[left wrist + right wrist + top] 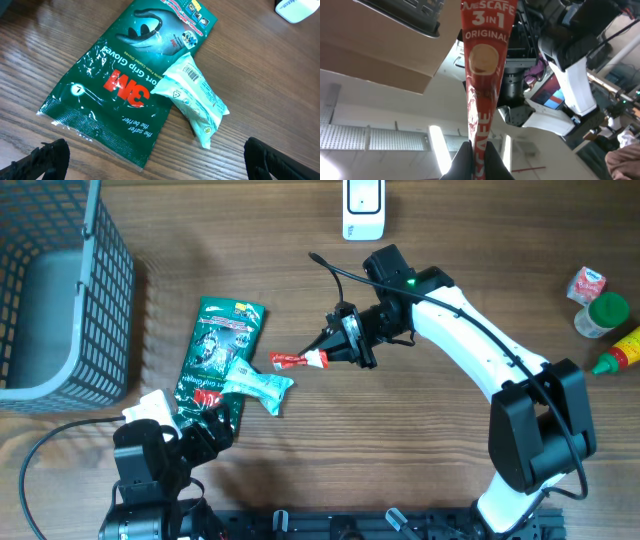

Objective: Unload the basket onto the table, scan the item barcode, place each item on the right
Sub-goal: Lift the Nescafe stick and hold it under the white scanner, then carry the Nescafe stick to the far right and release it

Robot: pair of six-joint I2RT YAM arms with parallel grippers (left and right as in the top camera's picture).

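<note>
Far left, the grey basket (60,290) sits at the table edge, not in play. My left gripper (200,435) hangs low over the near side with its jaws spread wide and nothing between them. Just ahead of it lies the green glove pack (130,80), flat on the wood, and the pale pouch (195,97) lies across its corner, its printed code facing up.

Now the middle. The red coffee sachet (300,360) is the item in hand. My right gripper (335,350) is pinched narrow on one end and the rest juts out towards the pouch, seemingly clear of the table. The right wrist camera looks up along the sachet to the ceiling. I see the brand face only, no barcode.

I judge we're at the presenting step. The pick is done and the scan isn't. The white scanner (363,205) stands at the far edge, near the arm. Next I'd swing the sachet there and roll the wrist until the code side faces it.

Far right, the green-capped jar (603,315) and its neighbours stay out of this.
</note>
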